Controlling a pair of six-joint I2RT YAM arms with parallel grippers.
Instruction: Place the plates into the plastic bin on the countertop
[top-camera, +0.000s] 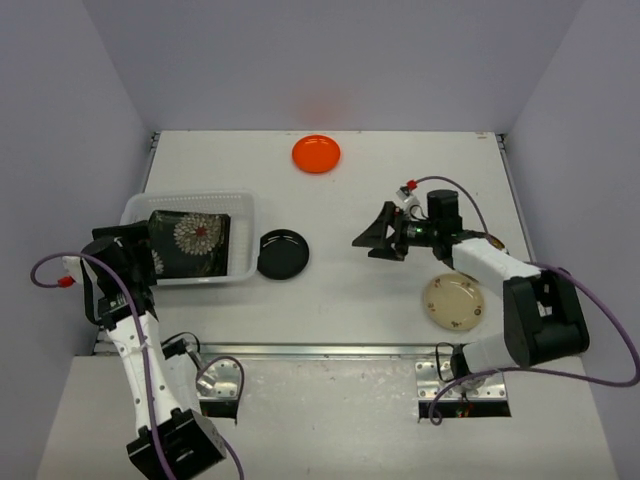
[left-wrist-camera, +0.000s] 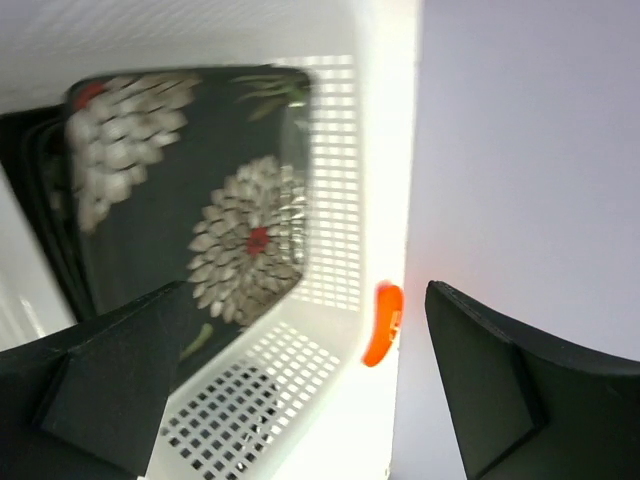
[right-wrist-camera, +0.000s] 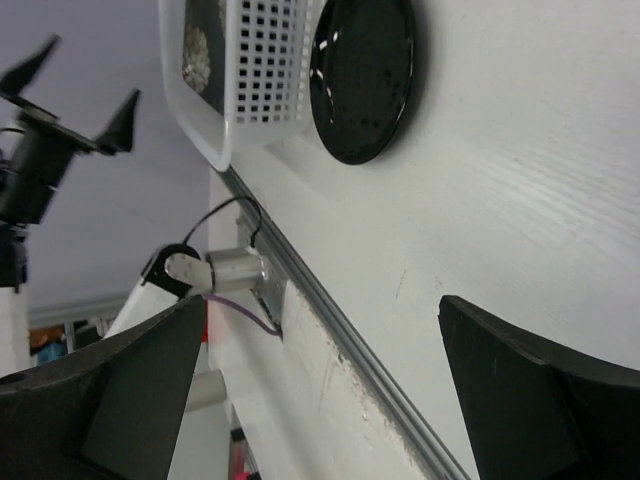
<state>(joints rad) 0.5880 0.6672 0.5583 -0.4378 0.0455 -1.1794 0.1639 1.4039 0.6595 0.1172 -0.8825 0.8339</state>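
Black floral plates (top-camera: 192, 243) stacked in the plastic bin (top-camera: 190, 197) on the table (top-camera: 380, 170). Just right of the bin, a round black plate (top-camera: 283, 254); beyond, an orange plate (top-camera: 316, 153); far right, a cream plate (top-camera: 454, 302). Left gripper (top-camera: 135, 243) spread empty at the bin's left end; right gripper (top-camera: 374, 234) agape, empty, right of the bin.

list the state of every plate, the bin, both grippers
plastic bin: upright, partly filled
floral plate: in plastic bin, face up
black round plate: on countertop, beside plastic bin
orange plate: on countertop, far side
cream plate: on countertop
left gripper: open, empty
right gripper: open, empty
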